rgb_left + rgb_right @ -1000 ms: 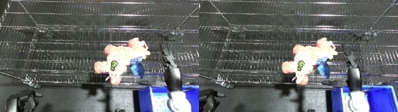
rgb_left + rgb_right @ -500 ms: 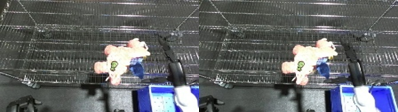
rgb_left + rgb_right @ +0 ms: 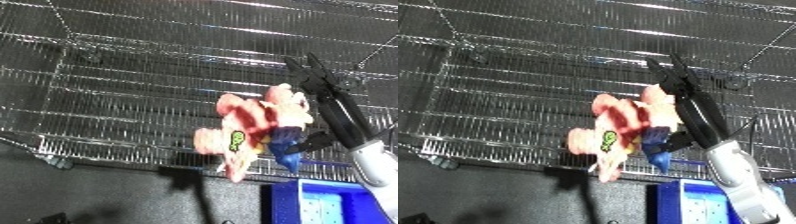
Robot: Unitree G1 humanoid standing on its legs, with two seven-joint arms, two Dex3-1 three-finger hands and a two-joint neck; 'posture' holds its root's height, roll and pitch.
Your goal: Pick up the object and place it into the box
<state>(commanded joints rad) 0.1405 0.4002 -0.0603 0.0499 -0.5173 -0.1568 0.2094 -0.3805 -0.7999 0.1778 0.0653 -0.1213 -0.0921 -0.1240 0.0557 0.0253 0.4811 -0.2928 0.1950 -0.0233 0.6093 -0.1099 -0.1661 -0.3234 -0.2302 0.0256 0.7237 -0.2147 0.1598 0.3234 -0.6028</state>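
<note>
Toy point(image 3: 258, 132), pink plush, lies on wire shelf point(image 3: 124, 90) near front edge, above blue bin point(image 3: 329, 202) | right hand point(image 3: 329, 100): fingers straight, spread, lying along toy's right side, nothing grasped yet | thumb low beside toy, likely set to close | left hand barely seen at bottom left edge.

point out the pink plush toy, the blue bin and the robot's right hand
pink plush toy point(image 3: 253, 127), left eye view, on its pink body
blue bin point(image 3: 330, 204), left eye view, on its inner floor
right hand point(image 3: 684, 96), right eye view, on the black fingers beside the toy
</note>
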